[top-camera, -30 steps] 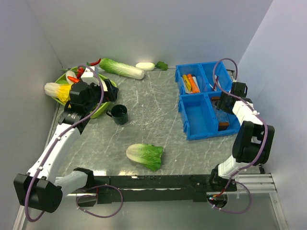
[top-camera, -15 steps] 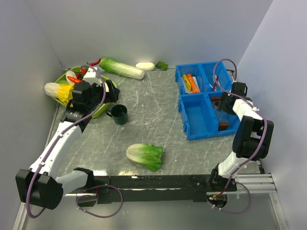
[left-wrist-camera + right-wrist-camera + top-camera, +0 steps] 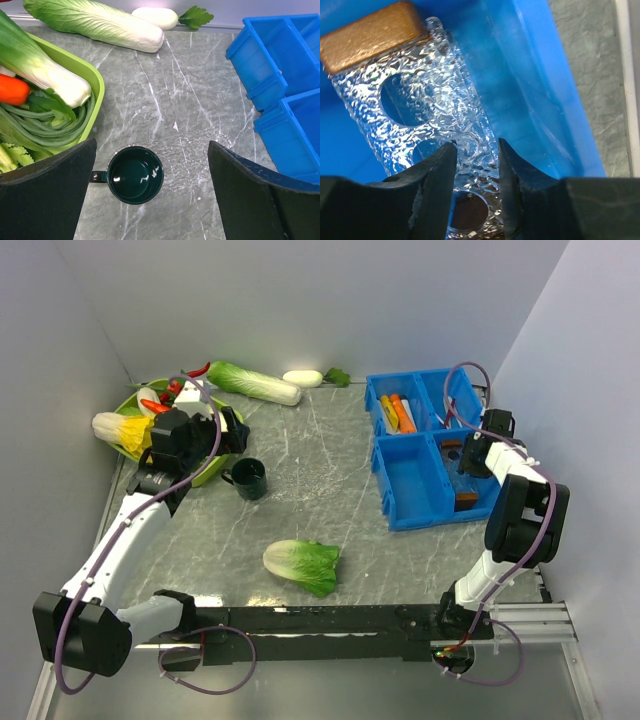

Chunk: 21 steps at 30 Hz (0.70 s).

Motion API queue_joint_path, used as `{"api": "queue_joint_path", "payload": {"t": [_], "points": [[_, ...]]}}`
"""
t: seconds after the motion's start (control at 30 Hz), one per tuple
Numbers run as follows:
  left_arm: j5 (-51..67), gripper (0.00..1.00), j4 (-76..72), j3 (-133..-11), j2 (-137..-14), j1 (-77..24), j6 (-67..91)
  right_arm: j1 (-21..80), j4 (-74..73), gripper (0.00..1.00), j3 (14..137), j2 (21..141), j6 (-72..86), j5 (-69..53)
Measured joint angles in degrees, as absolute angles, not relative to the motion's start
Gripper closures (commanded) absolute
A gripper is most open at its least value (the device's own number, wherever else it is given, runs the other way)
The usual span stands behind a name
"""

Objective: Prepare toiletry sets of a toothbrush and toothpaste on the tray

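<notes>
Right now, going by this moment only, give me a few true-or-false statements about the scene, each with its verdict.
1. The mug stands upright on the table. True.
2. The left gripper grips the mug. False: it is open above the mug, holding nothing.
3. The toothpaste tubes lie in a far compartment of the blue tray. True.
4. The right gripper is over the green bin. False: it is down in the tray's near right compartment, over crinkled clear plastic.
</notes>
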State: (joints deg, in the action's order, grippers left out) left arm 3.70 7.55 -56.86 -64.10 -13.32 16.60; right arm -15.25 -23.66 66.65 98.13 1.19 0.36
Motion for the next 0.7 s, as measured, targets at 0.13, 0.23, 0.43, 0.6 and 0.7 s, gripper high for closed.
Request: {"api": "queue_joint_path", "payload": {"t": [0.13,0.23,0.43,0.6,0.7], "points": [[3.84,0.04,7.60,-56.86,-64.58,-13.32,16.60,-15.27,-24.77,0.66,67.57,98.80,0.91,-0.27],[4.25,0.03,7.62,-56.86,-64.99,-13.32,16.60,-15.27,-25.32,0.69,67.96,99.02,0.58,-0.49],[5.13,0.04,8.03,-56.86,-66.15,-13.37,16.62,-15.29,-25.80,0.78,68.31,99.22,0.27,-1.08],[5.39,0.03,8.12,-56.86,-66.41,-13.43,16.62,-15.31,-25.98,0.92,68.31,99.13,0.10,-1.54],[5.58,0.03,8.12,-56.86,-66.57,-13.47,16.62,-15.38,-26.20,1.00,68.31,98.98,0.10,-1.87]]}}
